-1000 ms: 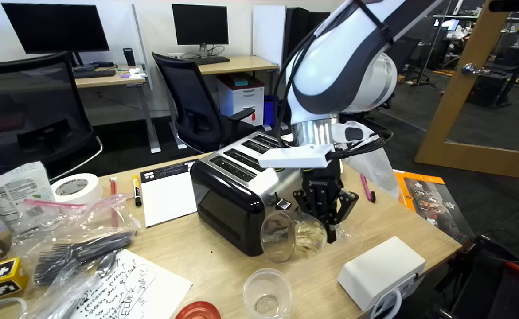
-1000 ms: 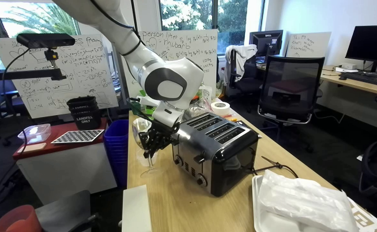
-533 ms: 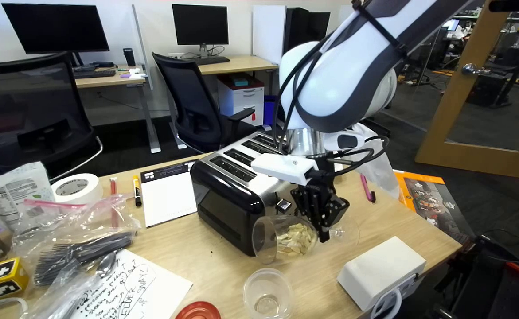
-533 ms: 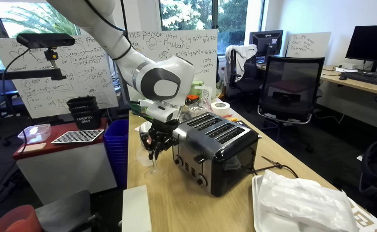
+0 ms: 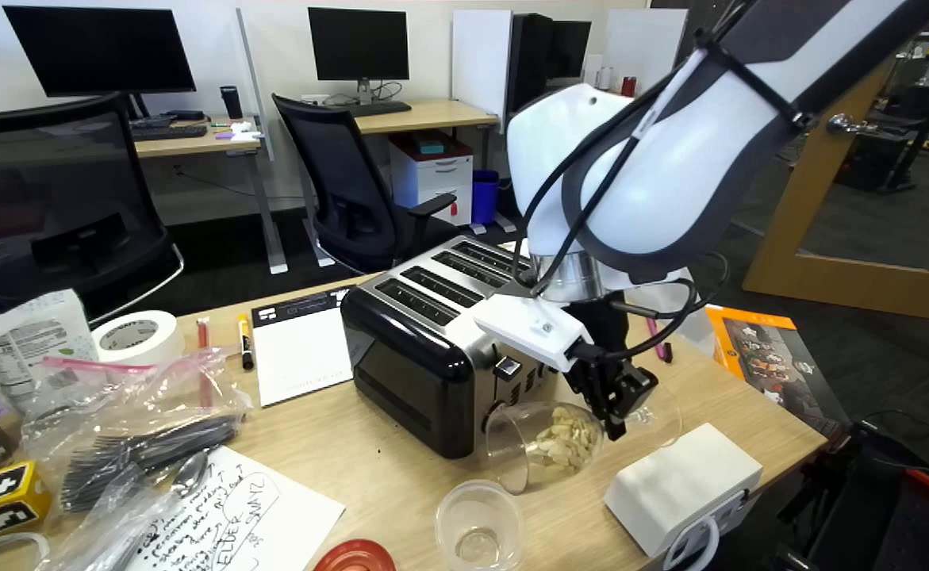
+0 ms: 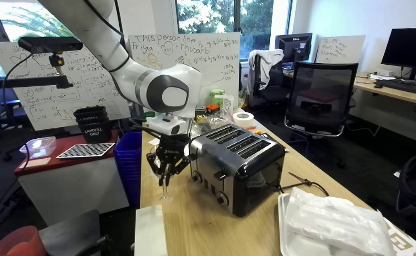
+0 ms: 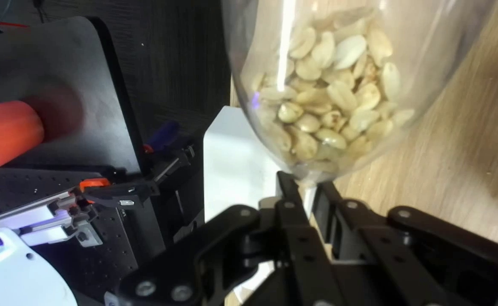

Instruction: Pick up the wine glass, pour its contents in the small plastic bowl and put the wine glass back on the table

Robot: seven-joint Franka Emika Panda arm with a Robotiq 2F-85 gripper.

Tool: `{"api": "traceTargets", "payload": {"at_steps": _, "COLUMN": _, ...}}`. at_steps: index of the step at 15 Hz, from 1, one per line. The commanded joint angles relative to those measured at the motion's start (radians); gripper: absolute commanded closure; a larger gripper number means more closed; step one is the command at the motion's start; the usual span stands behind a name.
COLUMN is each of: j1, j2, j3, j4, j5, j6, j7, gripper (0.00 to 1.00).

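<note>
Wine glass (image 5: 545,444): tilted, peanuts (image 7: 338,100) inside
Gripper (image 7: 306,186): clamped on stem (image 6: 165,191)
Plastic bowl (image 5: 480,506): glass's 7 o'clock, in an exterior view

Tilted wine glass (image 5: 518,448) in fingers (image 5: 614,424), pale bits (image 5: 567,441) inside

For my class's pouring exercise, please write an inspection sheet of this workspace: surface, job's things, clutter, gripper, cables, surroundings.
Surface: light wood-coloured table, small dark specks on it.
Wine glass: tipped well over, mouth sideways.
Contents: pale yellow bits inside the glass; spilled bits, nothing seen.
Small plastic bowl: upright on the table, no bits seen inside.
Clutter: toaster, clear plastic bag, black plastic forks, tape roll, handwritten note, white box.
Gripper: shut on the glass's stem.
Cables: black cable along the arm; black cord beside the toaster.
Surroundings: office chair, monitor, whiteboard.
</note>
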Motion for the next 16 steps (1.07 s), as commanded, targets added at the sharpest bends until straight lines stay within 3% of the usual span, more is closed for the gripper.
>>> {"api": "traceTargets", "payload": {"at_steps": 1, "j1": 0.015, "j2": -0.046, "j3": 0.002, "j4": -0.021, "j5": -0.063, "j6": -0.013, "j7": 0.097, "gripper": 0.96}}
{"api": "traceTargets", "payload": {"at_steps": 8, "j1": 0.052, "j2": -0.063, "j3": 0.034, "j4": 0.026, "j5": -0.185, "j6": -0.119, "j7": 0.259, "gripper": 0.96}}
{"api": "traceTargets", "payload": {"at_steps": 16, "j1": 0.076, "j2": -0.021, "j3": 0.075, "j4": 0.142, "j5": -0.262, "j6": -0.296, "j7": 0.338, "gripper": 0.96}}
